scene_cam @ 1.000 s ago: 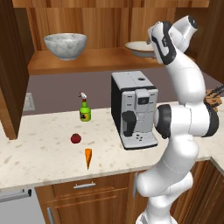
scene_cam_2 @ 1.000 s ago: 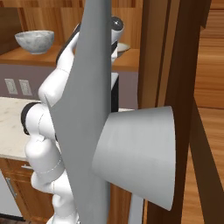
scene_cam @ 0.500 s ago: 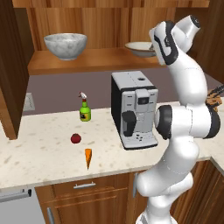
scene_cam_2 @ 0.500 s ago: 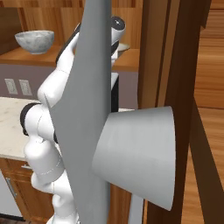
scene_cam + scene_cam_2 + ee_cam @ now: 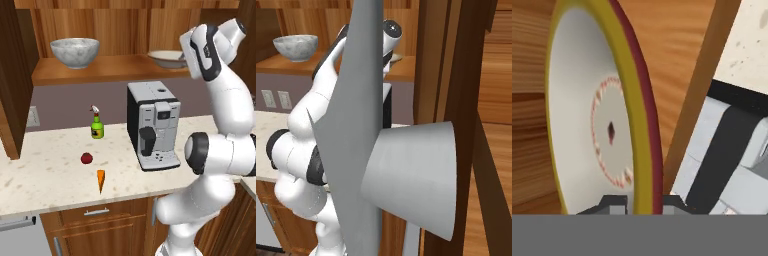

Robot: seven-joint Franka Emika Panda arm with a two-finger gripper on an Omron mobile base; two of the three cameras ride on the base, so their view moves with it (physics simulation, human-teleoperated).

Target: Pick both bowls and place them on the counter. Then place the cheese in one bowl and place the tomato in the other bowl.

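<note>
The wide shallow bowl (image 5: 582, 115) with its yellow and dark-red rim stands on the wooden shelf, at the right end (image 5: 167, 57). My gripper (image 5: 643, 204) is shut on its rim, one fingertip (image 5: 614, 202) inside the bowl and the other outside. At the shelf's left end stands the deep marbled bowl (image 5: 75, 51), also in the right base view (image 5: 296, 46). Down on the beige counter (image 5: 45, 180) lie the red tomato (image 5: 86, 158) and, nearer the front edge, the orange cheese (image 5: 100, 180). My white arm reaches up from the lower right to the shelf.
A grey coffee machine (image 5: 152, 125) stands on the counter right below the shallow bowl, seen too past the shelf edge (image 5: 732, 150). A green spray bottle (image 5: 97, 125) stands by the back wall. A big grey shape (image 5: 406, 170) blocks the middle of the right base view.
The arm has moved a little to the right at the shelf's right end. The shallow bowl has moved right too; the marbled bowl, the tomato and the cheese lie where they were.
</note>
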